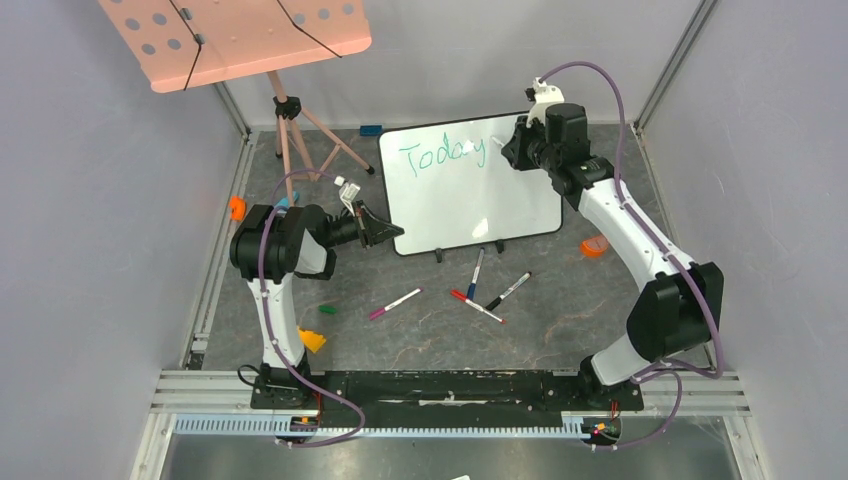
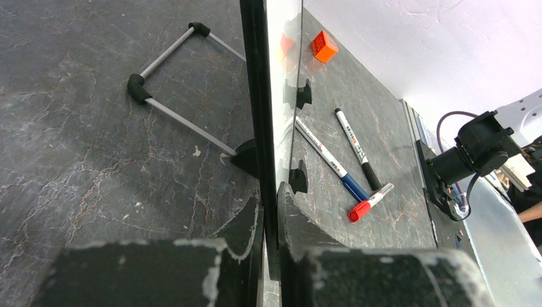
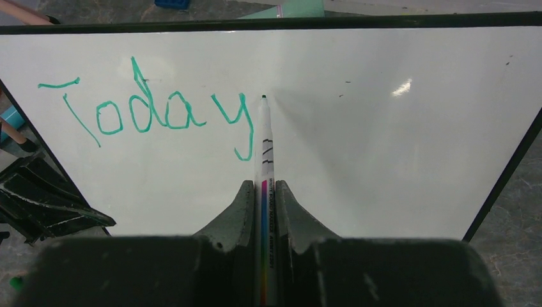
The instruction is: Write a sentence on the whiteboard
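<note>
While your left gripper (image 2: 270, 198) clamps the whiteboard (image 1: 470, 190) at the desk's far edge, your right gripper (image 3: 263, 188) clenches a marker (image 3: 264, 144); only "Today" of the sentence (image 3: 147, 112) is written.

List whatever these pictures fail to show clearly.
- Right wrist: whether the right pincer's marker tip touches the board; viewed lengthwise.
- Top: board's upper right corner, behind the right arm.
- Left wrist: the board's writing, seen edge-on in the left pincer.
- Top: print on the loose markers, too small.
</note>
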{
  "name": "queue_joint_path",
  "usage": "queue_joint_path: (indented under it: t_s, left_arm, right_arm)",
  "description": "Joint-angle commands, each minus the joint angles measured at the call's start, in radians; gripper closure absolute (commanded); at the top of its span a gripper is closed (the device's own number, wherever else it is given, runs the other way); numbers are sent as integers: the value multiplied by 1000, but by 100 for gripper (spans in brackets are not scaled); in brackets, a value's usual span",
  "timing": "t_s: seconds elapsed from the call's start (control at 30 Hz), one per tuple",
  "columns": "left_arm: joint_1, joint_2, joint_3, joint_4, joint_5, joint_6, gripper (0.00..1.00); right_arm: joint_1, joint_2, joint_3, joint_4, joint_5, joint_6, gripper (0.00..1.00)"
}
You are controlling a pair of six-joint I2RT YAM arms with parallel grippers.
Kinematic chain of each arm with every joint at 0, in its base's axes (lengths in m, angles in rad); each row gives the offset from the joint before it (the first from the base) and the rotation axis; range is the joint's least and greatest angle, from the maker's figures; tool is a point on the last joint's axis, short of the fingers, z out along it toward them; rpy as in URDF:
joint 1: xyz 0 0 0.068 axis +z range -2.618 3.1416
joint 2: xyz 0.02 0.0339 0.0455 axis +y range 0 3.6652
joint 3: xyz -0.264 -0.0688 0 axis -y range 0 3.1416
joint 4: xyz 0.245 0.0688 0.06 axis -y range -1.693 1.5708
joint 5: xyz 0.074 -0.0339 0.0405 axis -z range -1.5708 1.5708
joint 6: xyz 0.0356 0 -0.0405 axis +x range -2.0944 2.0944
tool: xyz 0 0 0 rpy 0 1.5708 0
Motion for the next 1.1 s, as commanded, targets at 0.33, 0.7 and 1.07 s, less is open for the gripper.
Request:
queue_joint_path:
  t_s: [0.33, 0.7, 1.07]
  left_arm:
    - [-4, 13, 16, 82, 30, 65, 98]
    - [-4, 12, 16, 82, 33, 65, 98]
    - [-4, 14, 18, 82, 35, 63, 98]
  right_arm:
    - [-14, 51, 87, 71, -36, 0, 100]
    - [-23, 80, 96, 63, -31, 2, 100]
    - [-33, 30, 21, 61, -24, 10, 100]
